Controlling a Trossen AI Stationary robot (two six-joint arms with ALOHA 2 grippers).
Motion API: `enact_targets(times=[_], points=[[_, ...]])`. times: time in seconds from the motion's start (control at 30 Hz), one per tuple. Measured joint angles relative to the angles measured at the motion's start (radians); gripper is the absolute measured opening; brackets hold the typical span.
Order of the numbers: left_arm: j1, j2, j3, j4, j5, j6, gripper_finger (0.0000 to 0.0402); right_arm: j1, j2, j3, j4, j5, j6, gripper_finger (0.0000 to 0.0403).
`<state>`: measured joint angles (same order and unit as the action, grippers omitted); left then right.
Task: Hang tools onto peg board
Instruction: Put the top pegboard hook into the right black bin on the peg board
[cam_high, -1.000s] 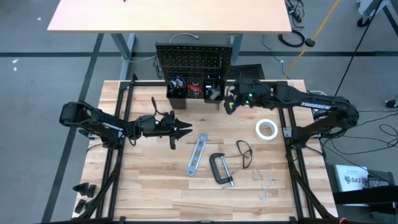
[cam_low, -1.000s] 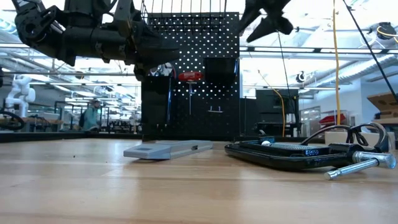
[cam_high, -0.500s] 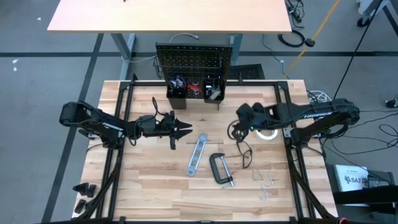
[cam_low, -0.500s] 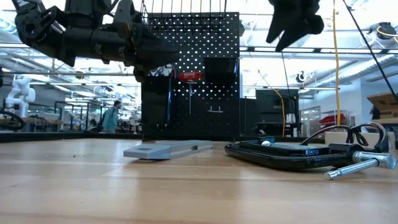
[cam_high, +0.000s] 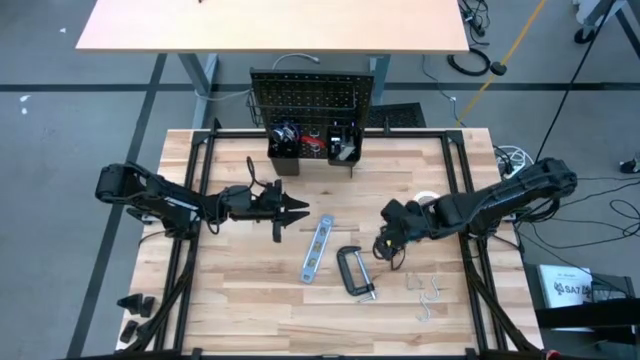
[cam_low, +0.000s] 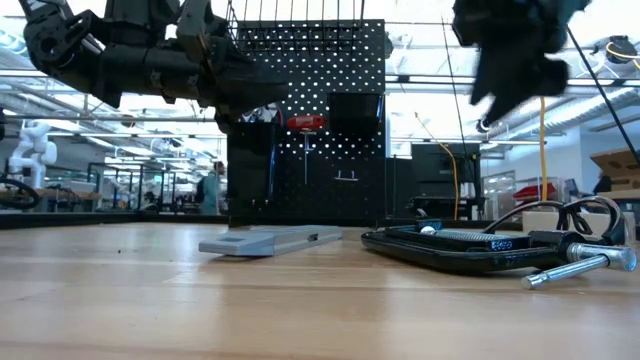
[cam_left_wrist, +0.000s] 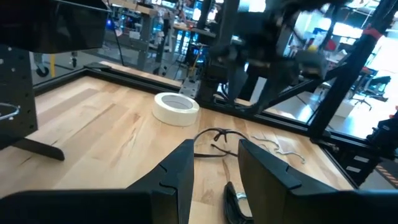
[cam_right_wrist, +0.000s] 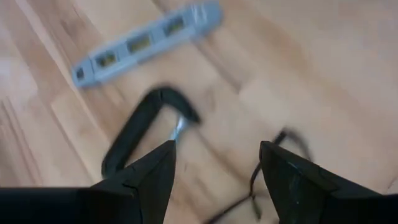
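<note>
The peg board (cam_high: 312, 98) stands upright at the table's far edge, with tools in its two bins (cam_high: 285, 146). A red-handled screwdriver (cam_low: 305, 123) hangs on it. On the table lie the blue-silver level (cam_high: 317, 248), the black C-clamp (cam_high: 355, 272), the glasses (cam_right_wrist: 273, 168) and the white tape roll (cam_left_wrist: 176, 107). My right gripper (cam_high: 384, 246) hovers open above the glasses, pointing steeply down, with the C-clamp (cam_right_wrist: 143, 134) just beside it. My left gripper (cam_high: 303, 210) waits open and level above the table's left half, with nothing between its fingers.
Loose metal hooks (cam_high: 428, 296) lie near the front right of the table. My right arm partly covers the tape roll (cam_high: 428, 204). Bare wood lies along the table's near edge and left of the level.
My right gripper has swung away from the peg board's bins toward the table's near edge and come down, tipping more steeply downward, until it hangs over the glasses. It has stayed open. The tools on the table have not moved.
</note>
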<state>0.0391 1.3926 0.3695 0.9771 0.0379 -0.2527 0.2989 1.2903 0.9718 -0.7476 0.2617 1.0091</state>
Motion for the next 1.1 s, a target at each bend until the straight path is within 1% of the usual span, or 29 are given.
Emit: enact_targets(times=[0.13,0.2,0.37,0.5,0.7,0.77,0.9,1.1], points=[[0.000,0.000,0.000,0.000,0.016,-0.002,0.0121,0.034,0.000,-0.069,0.017,-0.121,0.115,0.0224],[-0.001,0.000,0.000,-0.001,0.033,-0.003,0.0121,0.065,0.000,-0.088,0.020,-0.137,0.160,0.0224],[-0.002,0.000,0.000,-0.003,0.099,-0.003,0.0121,0.160,0.000,-0.097,0.033,-0.134,0.272,0.0224],[-0.002,0.000,0.000,-0.021,0.131,0.002,0.0121,0.243,0.001,-0.097,0.055,-0.098,0.381,0.0224],[-0.003,0.000,0.000,-0.077,0.137,0.023,0.0121,0.345,0.061,-0.097,0.183,-0.051,0.424,0.0224],[-0.006,0.000,0.000,-0.089,0.138,0.031,0.0121,0.358,0.092,-0.097,0.209,-0.054,0.449,0.0224],[-0.007,0.000,0.000,-0.108,0.138,0.043,0.0121,0.366,0.136,-0.097,0.197,-0.072,0.527,0.0224],[-0.007,0.000,0.000,-0.113,0.138,0.057,0.0121,0.368,0.149,-0.097,0.168,-0.090,0.574,0.0224]])
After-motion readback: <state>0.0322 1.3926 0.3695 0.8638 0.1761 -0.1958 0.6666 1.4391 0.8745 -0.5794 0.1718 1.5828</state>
